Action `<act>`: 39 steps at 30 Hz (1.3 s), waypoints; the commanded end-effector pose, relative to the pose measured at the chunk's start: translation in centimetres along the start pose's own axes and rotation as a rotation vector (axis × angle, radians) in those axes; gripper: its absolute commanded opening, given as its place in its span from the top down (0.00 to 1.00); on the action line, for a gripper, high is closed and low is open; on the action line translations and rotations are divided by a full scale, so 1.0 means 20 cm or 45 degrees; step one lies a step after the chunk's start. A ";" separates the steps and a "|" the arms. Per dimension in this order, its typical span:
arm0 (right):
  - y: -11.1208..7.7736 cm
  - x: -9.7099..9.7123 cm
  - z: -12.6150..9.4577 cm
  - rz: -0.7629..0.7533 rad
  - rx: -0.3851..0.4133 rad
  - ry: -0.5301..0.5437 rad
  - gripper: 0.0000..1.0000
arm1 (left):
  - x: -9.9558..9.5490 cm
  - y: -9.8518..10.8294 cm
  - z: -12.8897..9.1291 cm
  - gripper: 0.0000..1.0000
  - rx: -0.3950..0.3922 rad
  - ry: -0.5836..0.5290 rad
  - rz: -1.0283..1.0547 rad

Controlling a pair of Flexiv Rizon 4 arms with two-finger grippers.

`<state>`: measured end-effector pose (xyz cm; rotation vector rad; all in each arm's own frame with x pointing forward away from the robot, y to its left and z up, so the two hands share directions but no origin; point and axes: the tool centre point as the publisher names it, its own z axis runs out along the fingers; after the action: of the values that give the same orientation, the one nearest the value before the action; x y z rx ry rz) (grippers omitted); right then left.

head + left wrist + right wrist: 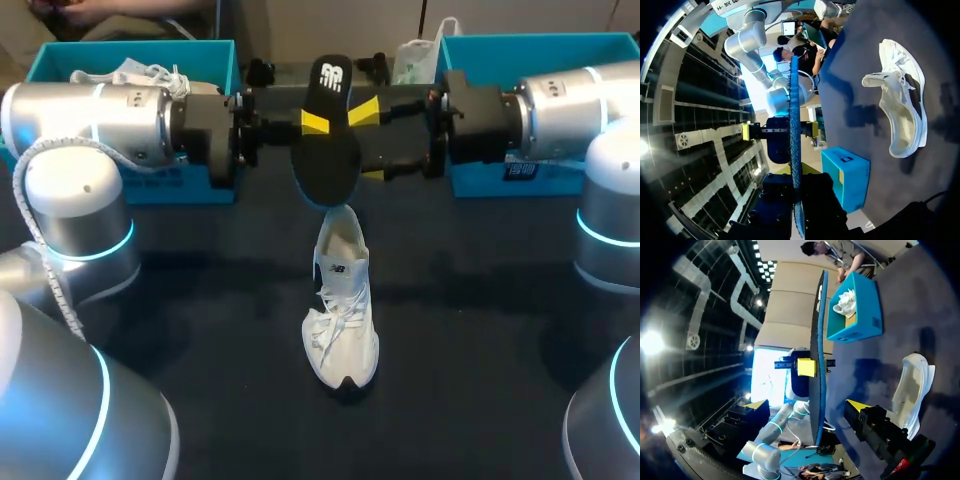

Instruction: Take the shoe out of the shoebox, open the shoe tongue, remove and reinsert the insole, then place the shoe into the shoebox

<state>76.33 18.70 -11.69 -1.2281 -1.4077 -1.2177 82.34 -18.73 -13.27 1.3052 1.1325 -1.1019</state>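
L pincer (316, 124) was clamped on insole (325, 170), held upright in air. R pincer (368, 142) stood apart w/ insole edge betw. its tips. Below both lay shoe (342, 320). Risk: if L released before R closed, insole would prob. drop & miss shoe.

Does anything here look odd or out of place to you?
Only one thing: the black insole is outside the white shoe, held in the air by the left tool, between the open fingers of the right tool. Nothing looks spilled or damaged.
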 end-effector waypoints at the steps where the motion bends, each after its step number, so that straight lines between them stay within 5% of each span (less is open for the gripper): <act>1: 0.03 -0.01 0.05 0.007 0.008 0.000 0.00 | 0.01 0.00 0.06 1.00 -0.008 -0.017 0.006; 5: 0.03 -0.02 0.06 0.011 0.010 0.006 0.08 | 0.00 0.00 0.09 1.00 -0.013 -0.033 0.001; 10: 0.03 -0.02 0.07 0.015 0.007 0.013 0.49 | -0.02 -0.01 0.13 1.00 -0.019 -0.049 0.001; 15: 0.03 -0.02 0.07 0.016 0.001 0.015 0.55 | -0.03 -0.02 0.14 1.00 -0.016 -0.064 0.004; 20: 0.02 -0.03 0.07 0.013 -0.008 0.018 0.74 | -0.04 -0.03 0.14 1.00 -0.024 -0.081 -0.005; 25: 0.02 -0.03 0.07 0.014 -0.010 0.022 0.78 | -0.04 -0.03 0.15 1.00 -0.029 -0.087 -0.004; 29: 0.02 -0.03 0.08 0.013 -0.010 0.025 1.00 | -0.05 -0.03 0.14 1.00 -0.029 -0.086 -0.006; 37: 0.01 -0.03 0.08 0.005 -0.009 0.029 1.00 | -0.06 -0.05 0.13 1.00 -0.026 -0.083 -0.010; 38: 0.01 -0.03 0.08 0.004 -0.011 0.029 1.00 | -0.06 -0.05 0.13 0.97 -0.023 -0.083 -0.014; 39: 0.01 -0.03 0.08 0.004 -0.012 0.027 1.00 | -0.06 -0.05 0.13 0.60 -0.016 -0.080 -0.016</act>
<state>76.67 20.06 -12.40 -1.2144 -1.3865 -1.2297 81.34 -21.40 -12.34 1.2398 1.0997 -1.1347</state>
